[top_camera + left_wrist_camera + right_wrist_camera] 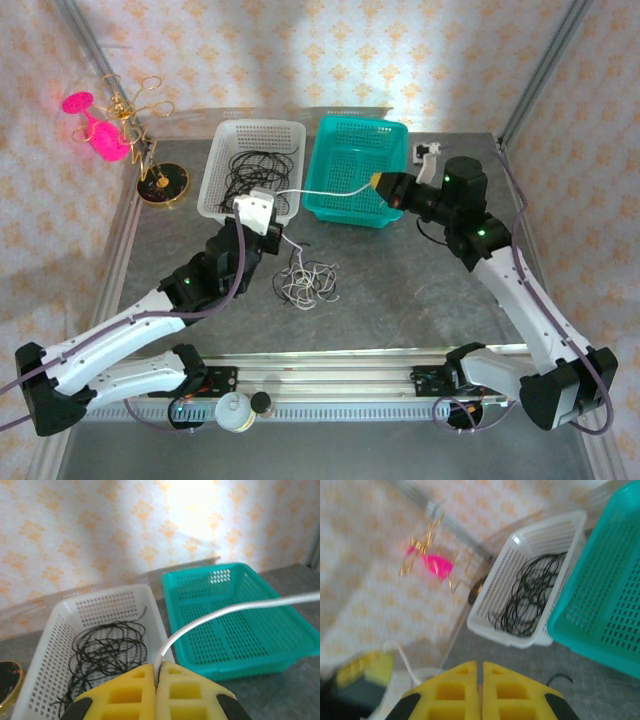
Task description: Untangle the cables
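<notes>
The right claw (pixel 377 183) has its yellow fingers (pixel 462 680) pressed flat together in its own wrist view, but that picture is blurred and the seam between them shows no cord. From overhead the thin whitish cable (pixel 325 192) ends right at its tip, so it reads as pinched there.

The left claw (pixel 157 669) is closed narrow on the same cable (pixel 225 611). The cord rises out of the seam between its yellow fingers and arcs away to the right, cut off at the frame edge. From overhead the left claw's (pixel 272 200) fingertips are hidden beneath its white housing.

Between the two claws the cable hangs in a shallow span, crossing the near left corner of the teal perforated plastic basket (pixel 355 150) that lies under and just beyond the right claw. Below the left claw a strand drops to a small loose curly pile (pixel 305 280) on the grey tabletop (pixel 400 290), nearer the arm bases than either claw. Pale and darker loops mix there, too fine to sort by cord.

The black curly cable (pixel 255 165) lies coiled in the white perforated plastic basket (pixel 213 180), just beyond the left claw and just beside the teal one.

Well to the left of the left claw stand a pink-and-gold wire ornament (pixel 105 125) and a round gold-rimmed dark disc (pixel 163 186). A short dark cord curl (pixel 430 235) lies beside the right arm, partly hidden by it.
</notes>
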{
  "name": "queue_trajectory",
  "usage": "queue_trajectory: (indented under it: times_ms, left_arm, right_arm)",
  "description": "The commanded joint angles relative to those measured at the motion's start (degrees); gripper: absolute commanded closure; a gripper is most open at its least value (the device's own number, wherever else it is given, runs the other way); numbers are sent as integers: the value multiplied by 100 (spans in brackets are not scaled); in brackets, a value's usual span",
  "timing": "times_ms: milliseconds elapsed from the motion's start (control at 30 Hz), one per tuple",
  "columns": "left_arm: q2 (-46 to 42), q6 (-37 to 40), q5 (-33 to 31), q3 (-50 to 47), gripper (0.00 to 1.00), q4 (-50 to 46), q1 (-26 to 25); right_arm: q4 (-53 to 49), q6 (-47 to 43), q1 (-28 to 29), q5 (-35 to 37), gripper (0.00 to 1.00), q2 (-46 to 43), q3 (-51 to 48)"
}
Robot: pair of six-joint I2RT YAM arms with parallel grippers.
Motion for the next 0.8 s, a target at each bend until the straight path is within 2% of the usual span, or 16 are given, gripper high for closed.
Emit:
queue_trajectory:
  times_ms: [0, 133, 300, 400, 433, 500, 567, 600, 667, 700, 767]
  left_arm:
    - [65, 380, 36, 226, 100, 458, 253]
    - [225, 743, 304, 740, 100, -14, 481]
    - [329, 1059, 286, 1137, 100, -209, 538]
    - [357, 1168, 251, 1327, 100, -201, 544]
    - [360, 1213, 225, 1398, 100, -195, 539]
    - [344, 1322, 183, 1491, 100, -130, 539]
    - [317, 1427, 116, 1544, 100, -1, 538]
    - [299, 1503, 82, 1561, 100, 80, 538]
    - [339, 1631, 86, 1667, 100, 159, 543]
    - [393, 1687, 121, 1754, 100, 162, 542]
    - [500, 1768, 375, 1928, 100, 95, 539]
  right_arm:
    - [-487, -1301, -32, -966, 93, -269, -317]
    - [0, -1904, -29, -1605, 92, -551, -746]
    - [298, -2651, -24, -2310, 94, -710, -780]
    - [513, -2493, -32, -1880, 93, -628, -605]
    - [646, -2245, -27, -1539, 84, -595, -592]
    - [919, -1543, -28, -750, 74, -517, -599]
    - [1201, -868, -40, -213, 74, -429, -650]
    - [1419, -671, -34, -289, 74, -397, -709]
    - [1994, -603, -33, -917, 78, -399, -930]
    - [2287, -683, -29, -1270, 83, -424, -1075]
    - [2582, -984, -31, -1711, 84, -457, -1260]
